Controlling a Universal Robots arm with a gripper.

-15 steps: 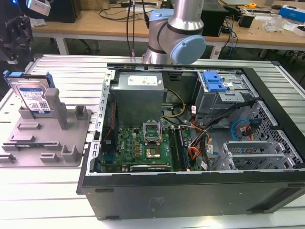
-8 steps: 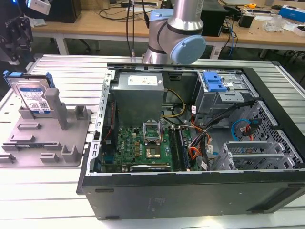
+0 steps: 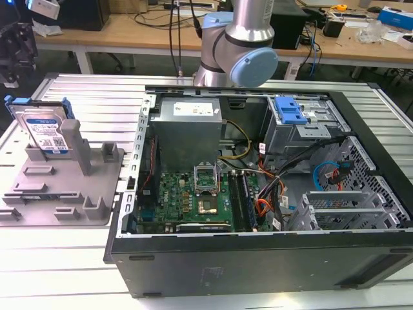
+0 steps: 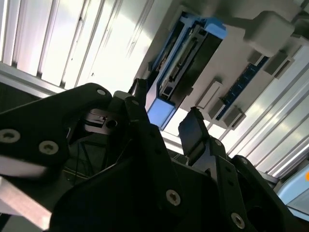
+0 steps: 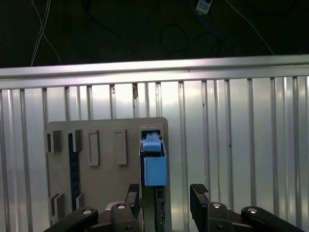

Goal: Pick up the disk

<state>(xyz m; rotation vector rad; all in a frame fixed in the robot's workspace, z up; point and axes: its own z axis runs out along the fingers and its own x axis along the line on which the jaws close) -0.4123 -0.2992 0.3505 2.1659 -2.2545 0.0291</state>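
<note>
Gripper [image 5: 165,189] spread wide above blue-railed disk [image 5: 154,170]

Disk [image 3: 42,126]: silver metal, paper label, blue plastic rails. Fixture [image 3: 71,187]: matt grey plastic. Table [image 3: 90,97]: ribbed bare metal.

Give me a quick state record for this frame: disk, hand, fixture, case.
disk: stands on edge in the grey fixture, blue rail on top
hand: open, fingers to either side of the disk's line, no contact seen
held: nothing
PC case: lid off, on the exterior view's right of the fixture
surface: ribbed metal table
</note>
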